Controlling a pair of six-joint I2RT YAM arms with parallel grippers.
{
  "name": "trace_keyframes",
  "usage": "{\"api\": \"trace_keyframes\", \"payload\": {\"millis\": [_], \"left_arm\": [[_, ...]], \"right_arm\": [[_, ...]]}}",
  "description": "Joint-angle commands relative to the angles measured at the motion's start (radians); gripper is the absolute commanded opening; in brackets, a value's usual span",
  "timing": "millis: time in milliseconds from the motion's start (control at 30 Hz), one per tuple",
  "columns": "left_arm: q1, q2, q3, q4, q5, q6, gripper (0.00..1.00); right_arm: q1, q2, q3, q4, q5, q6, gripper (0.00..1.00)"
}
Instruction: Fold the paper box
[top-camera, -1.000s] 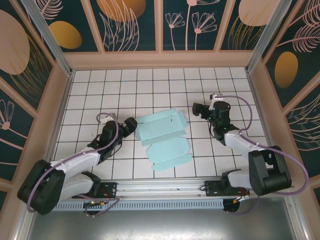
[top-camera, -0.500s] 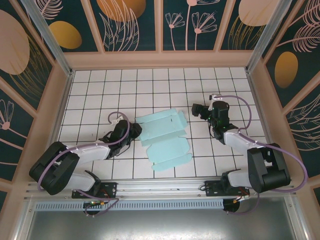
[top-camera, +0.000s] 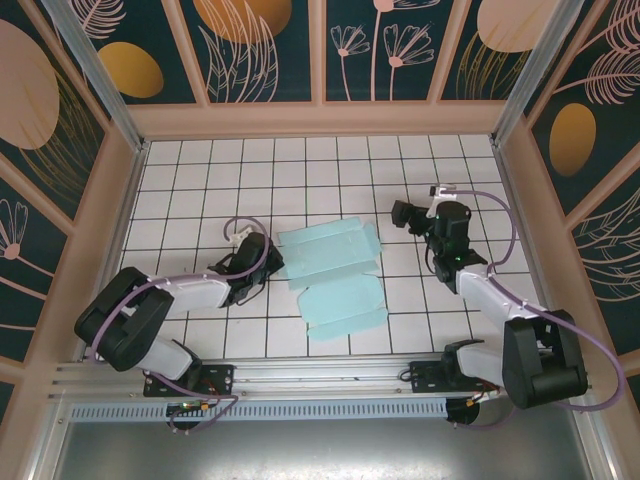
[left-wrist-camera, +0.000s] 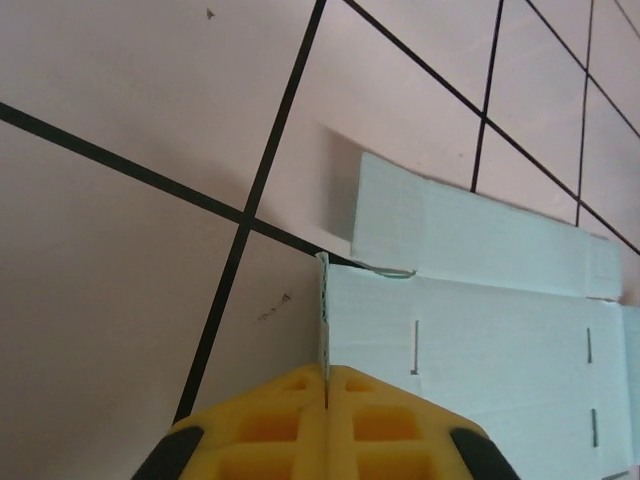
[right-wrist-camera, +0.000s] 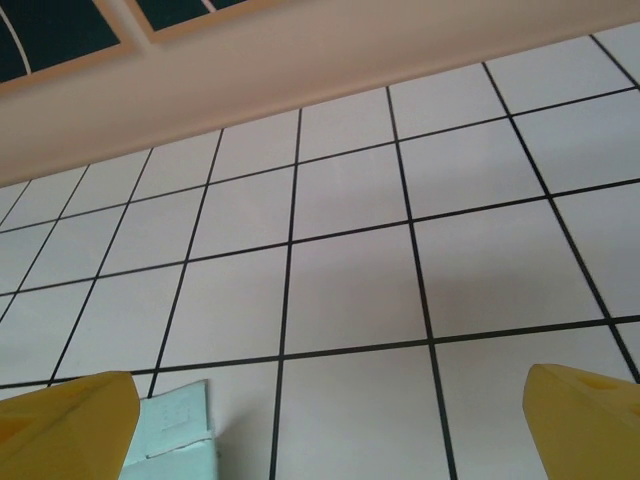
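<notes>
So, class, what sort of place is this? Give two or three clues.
Probably a robot test cell: a grid-lined table, patterned wall panels around it, and a metal rail bearing the left arm and right arm.

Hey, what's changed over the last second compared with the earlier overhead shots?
The left gripper reached rightward to the left edge of the paper box and shut on it; the wrist view shows a strip of that edge pinched upright between the jaws. The right gripper barely moved. It stayed open, and the sheet stayed flat, unfolded and roughly in place.
</notes>
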Motion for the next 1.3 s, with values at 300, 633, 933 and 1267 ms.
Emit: {"api": "trace_keyframes", "payload": {"millis": [300, 633, 933, 1267], "left_arm": [[0.024, 0.098, 0.262, -0.242, -0.081, 0.33, 0.0], [0.127, 0.298, 0.578, -0.376, 0.051, 0.837, 0.0], [0.139, 0.424, 0.763, -0.391, 0.22, 1.165, 0.0], [0.143, 0.345, 0.694, -0.322, 0.197, 1.058, 0.69]], "right_arm": [[-0.015, -0.022, -0.026, -0.002, -0.055, -0.035, 0.99], [-0.018, 0.017, -0.014, -0.004, -0.07, -0.045, 0.99], [-0.028, 0.061, 0.013, -0.015, -0.087, -0.05, 0.99], [-0.043, 0.086, 0.057, -0.028, -0.12, -0.044, 0.99]]}}
